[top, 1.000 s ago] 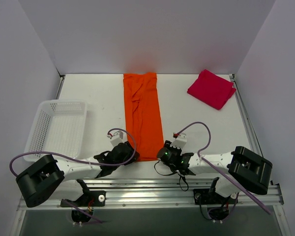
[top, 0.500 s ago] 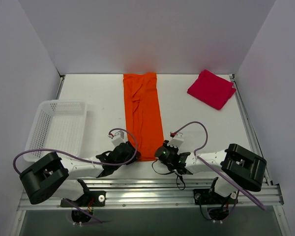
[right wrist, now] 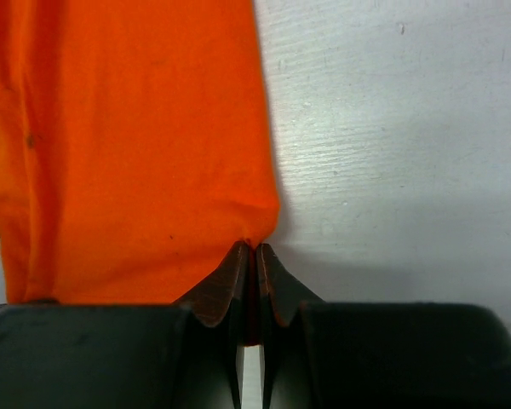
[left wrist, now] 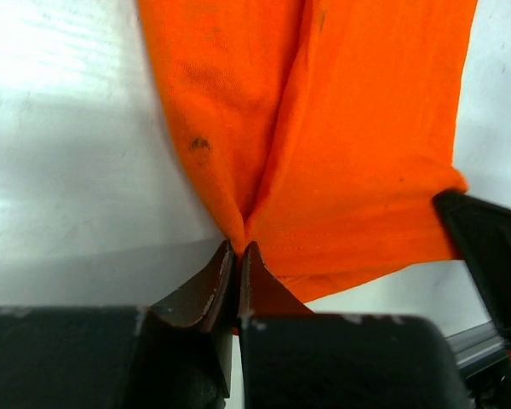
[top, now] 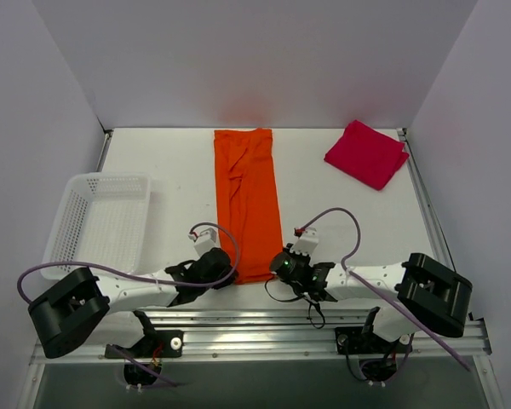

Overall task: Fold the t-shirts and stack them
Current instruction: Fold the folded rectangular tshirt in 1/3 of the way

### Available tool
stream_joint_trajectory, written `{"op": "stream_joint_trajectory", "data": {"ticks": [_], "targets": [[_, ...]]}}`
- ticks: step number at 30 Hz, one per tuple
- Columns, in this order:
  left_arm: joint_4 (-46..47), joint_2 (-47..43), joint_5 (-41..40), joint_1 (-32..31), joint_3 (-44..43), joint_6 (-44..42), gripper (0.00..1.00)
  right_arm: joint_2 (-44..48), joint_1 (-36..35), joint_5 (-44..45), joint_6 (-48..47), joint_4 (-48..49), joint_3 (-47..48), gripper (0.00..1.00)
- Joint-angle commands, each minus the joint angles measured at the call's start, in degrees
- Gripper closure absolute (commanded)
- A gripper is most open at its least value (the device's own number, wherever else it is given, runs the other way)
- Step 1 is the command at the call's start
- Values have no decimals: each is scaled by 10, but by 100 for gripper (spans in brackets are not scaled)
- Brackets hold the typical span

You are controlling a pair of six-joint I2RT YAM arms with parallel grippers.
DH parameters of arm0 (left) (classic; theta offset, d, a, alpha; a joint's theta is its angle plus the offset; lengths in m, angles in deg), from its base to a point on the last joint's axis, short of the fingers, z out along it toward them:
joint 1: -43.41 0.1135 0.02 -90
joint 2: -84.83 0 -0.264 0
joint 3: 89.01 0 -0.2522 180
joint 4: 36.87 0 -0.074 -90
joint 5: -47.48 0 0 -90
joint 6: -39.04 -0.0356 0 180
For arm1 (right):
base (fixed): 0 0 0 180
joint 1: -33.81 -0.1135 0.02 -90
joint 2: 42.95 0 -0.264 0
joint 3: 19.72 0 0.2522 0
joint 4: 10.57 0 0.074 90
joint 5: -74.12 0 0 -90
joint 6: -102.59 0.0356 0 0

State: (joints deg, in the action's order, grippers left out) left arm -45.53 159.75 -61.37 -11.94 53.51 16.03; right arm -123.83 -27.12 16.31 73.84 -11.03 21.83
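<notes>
You had the white table [top: 341, 221] filling the middle of the top view, walled in white on three sides. The biggest thing on it was the orange t-shirt [top: 248, 200], folded into a long narrow strip that ran from the upper middle of the frame down to the lower middle, flat apart from a few creases near its upper end. Next in size, the white mesh basket [top: 111, 177] sat at the left of the frame, well apart from the strip. The red t-shirt [top: 366, 153] lay as a folded, skewed packet in the upper right, near the table's corner and apart from the orange one.

Both of your arms lay low across the bottom of the frame, reaching in toward the strip's lower end. The left gripper [top: 227, 273] was at the strip's lower left corner, the right gripper [top: 275, 271] at its lower right corner.

In the left wrist view, your left gripper's fingers [left wrist: 206, 290] were clenched on the orange hem, the cloth puckering into a fold right at the tips. In the right wrist view, the right gripper's fingers [right wrist: 226, 285] were pressed together on the corner of the orange cloth, which was pulled to a small point between them. A small dark speck [left wrist: 200, 143] marked the cloth in the left wrist view.
</notes>
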Motion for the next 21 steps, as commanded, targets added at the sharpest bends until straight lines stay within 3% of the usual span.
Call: {"op": "stream_joint_trajectory", "data": {"ticks": [1, 8, 15, 21], "targets": [[-134, -42, -5, -12, -12, -17, 98, 50, -4, 23, -11, -83, 27, 100], [-227, -162, -15, -22, -54, -35, 98, 107, -14, 29, -24, -145, 64, 100], [-290, -191, -53, -6, -125, -88, 94, 81, -7, 57, -58, -172, 137, 100], [-243, -161, 23, 115, -165, -188, 92, 45, 53, 51, -118, -189, 226, 100]]}}
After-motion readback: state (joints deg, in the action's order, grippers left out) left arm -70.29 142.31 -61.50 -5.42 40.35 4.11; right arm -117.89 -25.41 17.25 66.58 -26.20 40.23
